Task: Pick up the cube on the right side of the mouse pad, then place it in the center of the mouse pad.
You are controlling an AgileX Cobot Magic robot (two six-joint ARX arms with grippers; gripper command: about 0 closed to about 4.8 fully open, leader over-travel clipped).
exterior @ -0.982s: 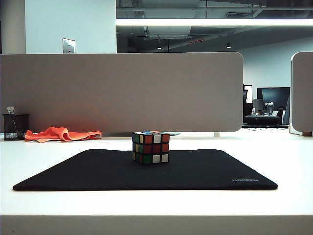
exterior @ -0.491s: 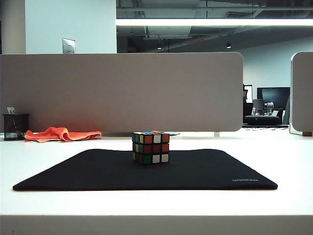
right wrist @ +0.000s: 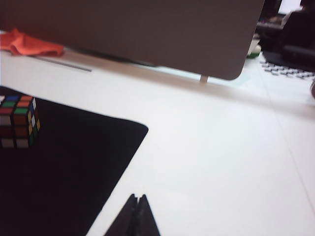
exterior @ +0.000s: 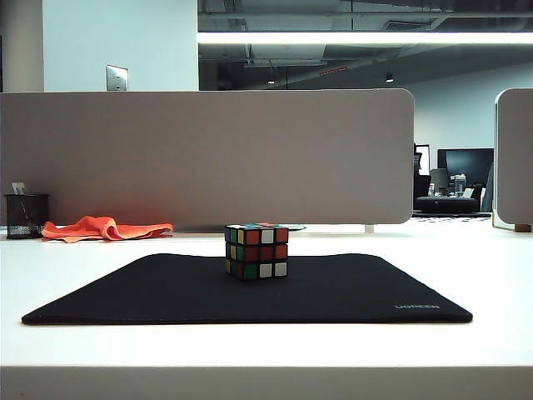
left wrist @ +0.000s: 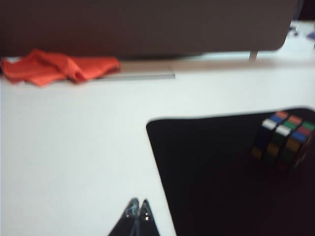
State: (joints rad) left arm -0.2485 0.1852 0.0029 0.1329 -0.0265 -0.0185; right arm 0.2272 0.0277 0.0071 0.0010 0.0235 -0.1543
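Both end effectors are pressed together and empty: left end effector and right end effector hover over bare tabletop beside the mouse pad. The cube sits mid-pad, blurred in the left wrist view.

White table, mouse pad, orange cloth

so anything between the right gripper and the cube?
Nothing visible. The right gripper is shut over bare table off the pad's edge; only open pad lies between it and the cube, which sits on the pad.
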